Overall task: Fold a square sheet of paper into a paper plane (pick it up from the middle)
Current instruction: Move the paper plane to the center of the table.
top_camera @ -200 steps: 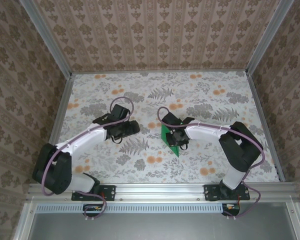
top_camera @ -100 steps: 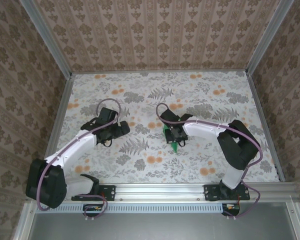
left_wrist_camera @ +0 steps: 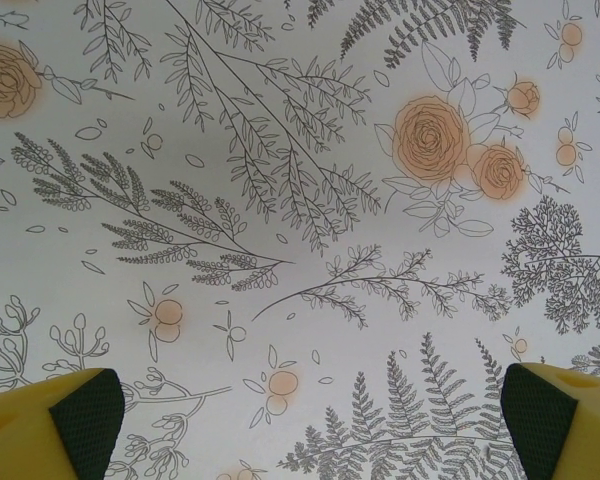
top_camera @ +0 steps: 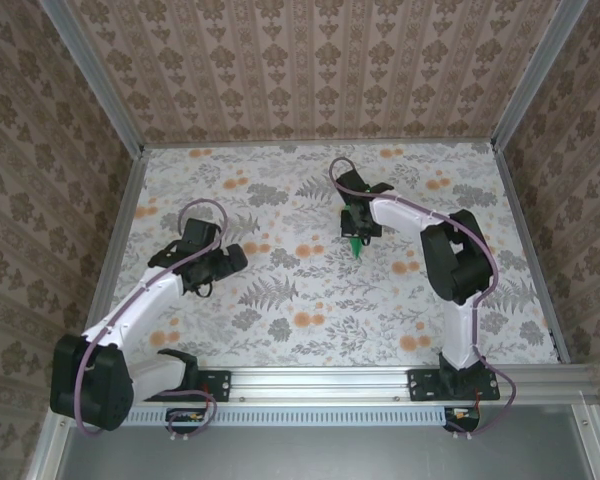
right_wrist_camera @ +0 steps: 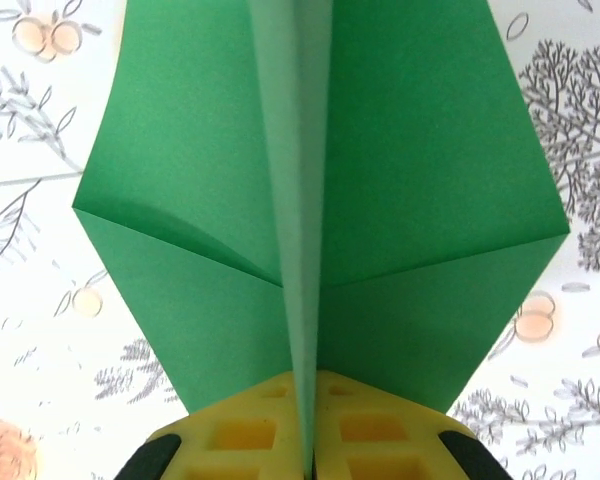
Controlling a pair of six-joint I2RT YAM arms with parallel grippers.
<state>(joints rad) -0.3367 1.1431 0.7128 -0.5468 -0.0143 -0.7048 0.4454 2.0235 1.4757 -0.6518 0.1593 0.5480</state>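
1. The plane (right_wrist_camera: 310, 200) is in the right jaws. They are clenched on its centre crease (right_wrist_camera: 302, 300), and the yellow pads (right_wrist_camera: 250, 432) press that ridge from both sides.
2. From the right wrist, its long axis runs straight out from the jaws. The crease leads away and a green flap spreads to either side.
3. From above, the right arm (top_camera: 410, 215) reaches to the far middle of the surface (top_camera: 310, 290), and the plane (top_camera: 354, 245) is a small green sliver under its wrist. It looks raised off the cloth, though I cannot tell whether its tip touches.
4. The left jaws are released wide. Their fingers (left_wrist_camera: 65, 420) sit at the two bottom corners of the left wrist view, with bare floral cloth between them.
5. The left arm (top_camera: 150, 290) is well apart from the plane, to the left and nearer the bases, so the right arm is far the closer.
6. In my judgement any further fold needs the left jaws to come across to a free flap, approaching side-on to that long axis.
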